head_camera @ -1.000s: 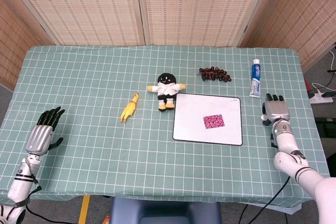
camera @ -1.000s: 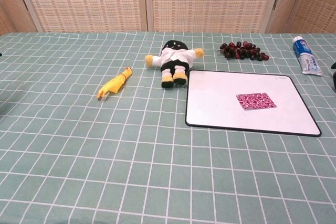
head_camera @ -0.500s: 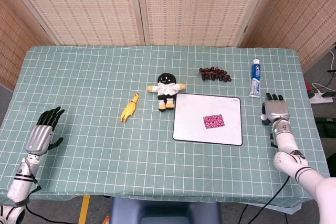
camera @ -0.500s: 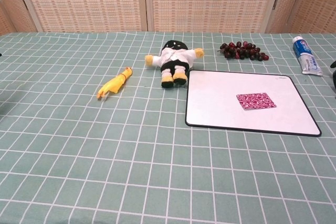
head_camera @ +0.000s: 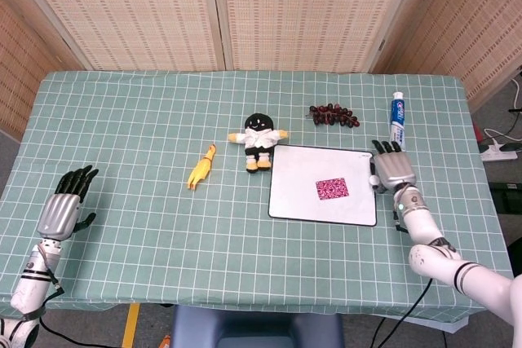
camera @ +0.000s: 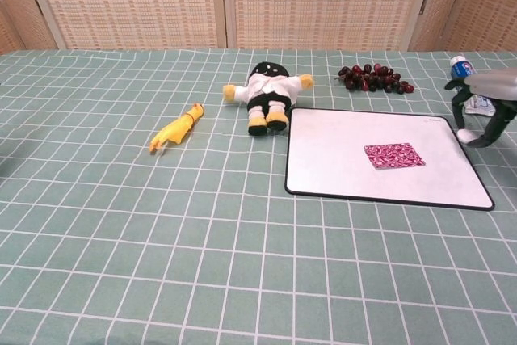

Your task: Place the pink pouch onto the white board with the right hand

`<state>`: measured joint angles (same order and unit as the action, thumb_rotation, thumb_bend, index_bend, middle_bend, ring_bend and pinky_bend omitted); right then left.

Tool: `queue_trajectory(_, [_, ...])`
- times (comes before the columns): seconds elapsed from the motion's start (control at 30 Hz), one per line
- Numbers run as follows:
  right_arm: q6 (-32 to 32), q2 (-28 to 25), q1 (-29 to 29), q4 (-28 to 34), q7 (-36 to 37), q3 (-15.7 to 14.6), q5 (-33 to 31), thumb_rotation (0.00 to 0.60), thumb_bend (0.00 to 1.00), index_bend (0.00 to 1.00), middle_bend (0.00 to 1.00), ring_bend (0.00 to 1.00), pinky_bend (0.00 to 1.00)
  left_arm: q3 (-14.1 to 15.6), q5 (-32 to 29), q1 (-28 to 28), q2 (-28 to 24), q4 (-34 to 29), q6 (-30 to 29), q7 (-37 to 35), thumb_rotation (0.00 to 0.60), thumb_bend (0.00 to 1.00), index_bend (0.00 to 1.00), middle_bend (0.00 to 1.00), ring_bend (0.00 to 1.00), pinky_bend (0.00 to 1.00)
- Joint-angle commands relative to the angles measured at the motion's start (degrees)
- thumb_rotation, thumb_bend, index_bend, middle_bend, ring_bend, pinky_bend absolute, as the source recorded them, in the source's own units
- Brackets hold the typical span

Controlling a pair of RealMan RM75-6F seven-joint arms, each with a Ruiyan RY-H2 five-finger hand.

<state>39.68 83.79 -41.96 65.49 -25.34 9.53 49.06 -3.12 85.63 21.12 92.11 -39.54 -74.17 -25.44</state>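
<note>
The pink patterned pouch [head_camera: 332, 188] [camera: 393, 155] lies flat near the middle of the white board [head_camera: 294, 200] [camera: 339, 167], which has a dark rim. My right hand [head_camera: 391, 169] [camera: 482, 107] hovers at the board's right edge, fingers apart and holding nothing, a short way right of the pouch. My left hand [head_camera: 67, 203] rests open at the table's near left corner, far from the board; the chest view does not show it.
A toothpaste tube [head_camera: 397, 121] [camera: 463, 69] lies just behind my right hand. Dark grapes [head_camera: 333, 115] [camera: 373, 77] sit behind the board. A black-and-white doll [head_camera: 258, 142] [camera: 268, 94] touches the board's far left corner. A yellow rubber chicken [head_camera: 201, 167] [camera: 176, 128] lies further left.
My right hand has moved left from beside the table's right edge to the board's right edge, entering the chest view. Pouch, board and left hand have not moved.
</note>
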Motion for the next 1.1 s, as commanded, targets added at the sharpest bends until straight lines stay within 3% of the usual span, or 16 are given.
queue_trajectory(0.03, [2.4, -0.6, -2.4, 4.9, -4.4, 0.3, -1.9, 0.600, 0.27, 0.56, 0.00, 0.00, 0.00, -0.1, 0.0, -0.1, 0.0, 0.0, -0.4, 0.2, 0.600, 0.22, 0.00, 0.00, 0.00, 0.00])
queue_trajectory(0.43, [3.1, 3.4, -6.1, 5.6, -9.8, -1.7, -8.4, 0.600, 0.28, 0.56, 0.00, 0.00, 0.00, -0.2, -0.1, -0.1, -0.2, 0.2, -0.4, -0.3, 0.600, 0.22, 0.00, 0.00, 0.00, 0.00])
queue_trajectory(0.9, [3.6, 4.1, -7.4, 6.4, -9.5, -3.0, -9.4, 0.600, 0.29, 0.54, 0.00, 0.00, 0.00, -0.2, -0.3, -0.2, -0.6, -0.6, 0.3, 0.0, 0.600, 0.22, 0.00, 0.00, 0.00, 0.00])
queue_trajectory(1.1, [3.3, 4.1, -8.0, 6.1, -9.9, -3.6, -10.7, 0.600, 0.09, 0.39, 0.00, 0.00, 0.00, -0.2, -0.3, -0.2, -0.7, -0.6, 0.3, -0.2, 0.600, 0.22, 0.00, 0.00, 0.00, 0.00])
